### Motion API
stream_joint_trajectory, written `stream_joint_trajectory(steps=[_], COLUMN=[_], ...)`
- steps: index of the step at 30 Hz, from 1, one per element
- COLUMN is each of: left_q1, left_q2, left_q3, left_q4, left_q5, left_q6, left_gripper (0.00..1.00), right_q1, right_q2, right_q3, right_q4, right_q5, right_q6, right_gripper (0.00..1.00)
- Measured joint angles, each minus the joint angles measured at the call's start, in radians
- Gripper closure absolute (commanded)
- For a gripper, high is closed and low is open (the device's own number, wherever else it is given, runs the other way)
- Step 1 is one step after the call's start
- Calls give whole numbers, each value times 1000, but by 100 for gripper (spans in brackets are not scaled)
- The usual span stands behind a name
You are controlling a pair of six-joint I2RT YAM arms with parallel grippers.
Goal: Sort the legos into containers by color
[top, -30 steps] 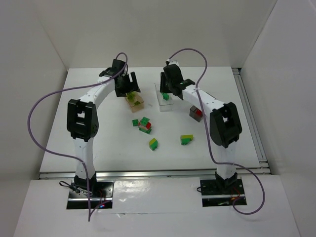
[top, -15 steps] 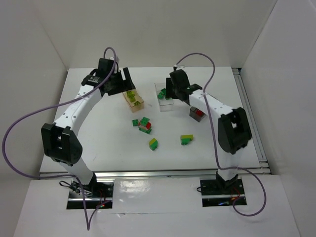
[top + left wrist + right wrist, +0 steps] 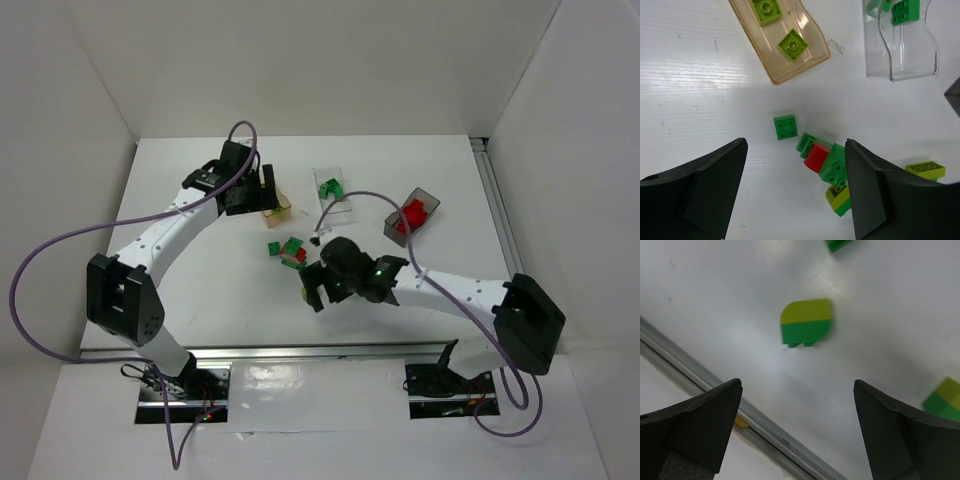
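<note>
My left gripper (image 3: 262,192) is open and hovers beside the orange-tan container (image 3: 790,67), which holds two yellow-green legos (image 3: 793,44). Below its jaws lie a single green lego (image 3: 786,127), a green-and-red cluster (image 3: 826,159) and a yellow-green-on-green stack (image 3: 841,198). The clear container (image 3: 340,208) holds green legos (image 3: 328,186). Red legos (image 3: 408,214) lie in the smoky dark container (image 3: 428,198). My right gripper (image 3: 314,292) is open and empty, low over the near middle of the table. A yellow-green-and-green stack (image 3: 806,322) lies just beyond its fingertips.
Another two-colour stack (image 3: 945,397) sits to the right in the right wrist view. The table's metal front rail (image 3: 715,395) runs just under the right gripper. White walls close in the table on three sides.
My right arm swung from the clear container down to the near middle of the table and its jaws opened. The left gripper shifted a little by the orange-tan container. The dark container stayed where it was.
</note>
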Motion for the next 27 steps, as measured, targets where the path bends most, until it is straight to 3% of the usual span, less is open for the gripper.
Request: stream_joint_trajectory(steps=[5,15,22,27], left_q1=[5,19,19,24], left_q2=[-21,-39,-39,-23], left_q3=[0,0,0,-2], left_q4=[-7,-23,-26,-33], left_q5=[-38,-50,-50,-50], left_q6=[-1,-1,-2,-5], left_gripper=[13,13,15,18], right_q1=[116,105,-56,-71], right_q2=[137,331,250,131], right_q3=[49,154,67,50], right_q4=[5,-3,-43,-68], right_q5=[3,152,208,204], right_q6=[-34,-57,-24,6], right_gripper=[0,7,12,12])
